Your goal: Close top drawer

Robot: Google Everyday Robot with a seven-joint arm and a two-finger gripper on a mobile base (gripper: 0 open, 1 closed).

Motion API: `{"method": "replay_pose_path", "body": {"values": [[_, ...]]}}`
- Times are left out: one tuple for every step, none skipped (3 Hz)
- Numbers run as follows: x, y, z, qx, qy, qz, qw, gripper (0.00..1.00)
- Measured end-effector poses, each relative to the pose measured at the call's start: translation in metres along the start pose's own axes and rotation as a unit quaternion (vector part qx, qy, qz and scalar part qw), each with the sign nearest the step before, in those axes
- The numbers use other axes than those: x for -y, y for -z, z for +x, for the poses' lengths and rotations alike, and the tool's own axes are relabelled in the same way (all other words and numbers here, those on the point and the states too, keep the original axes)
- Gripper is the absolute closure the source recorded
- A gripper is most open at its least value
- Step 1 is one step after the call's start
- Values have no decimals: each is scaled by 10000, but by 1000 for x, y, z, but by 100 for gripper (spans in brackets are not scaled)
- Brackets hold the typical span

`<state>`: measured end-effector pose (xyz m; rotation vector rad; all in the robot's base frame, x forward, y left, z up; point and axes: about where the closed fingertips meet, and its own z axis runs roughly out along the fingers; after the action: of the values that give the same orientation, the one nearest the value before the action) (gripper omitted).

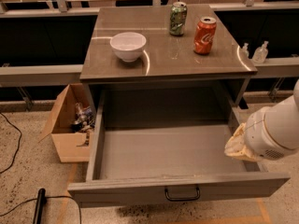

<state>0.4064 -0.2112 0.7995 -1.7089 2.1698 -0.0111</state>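
The top drawer [159,149] stood pulled fully out below the grey cabinet top [168,62], its dark bail handle [182,193] at front centre. The gripper [236,146] hung over the drawer's right side wall, near the front; whether it was released or clenched could not be told. On the top stood a white bowl [128,45], a red Coca-Cola can [204,28] and a green can [177,17], its label unreadable. An open cardboard box [65,141] sat on the floor to the left.

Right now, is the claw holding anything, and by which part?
Cannot tell. The claw is beside the right wall of the top drawer, partly hidden by the arm.
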Motion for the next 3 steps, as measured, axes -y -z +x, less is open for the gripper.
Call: {"method": "replay_pose_path", "body": {"values": [[-24,-24,8,-42,104,-159,9998,100],[-44,-43,15,-58,146,-297,9994,100],[-61,-52,23,-79,132,-392,9991,100]]}}
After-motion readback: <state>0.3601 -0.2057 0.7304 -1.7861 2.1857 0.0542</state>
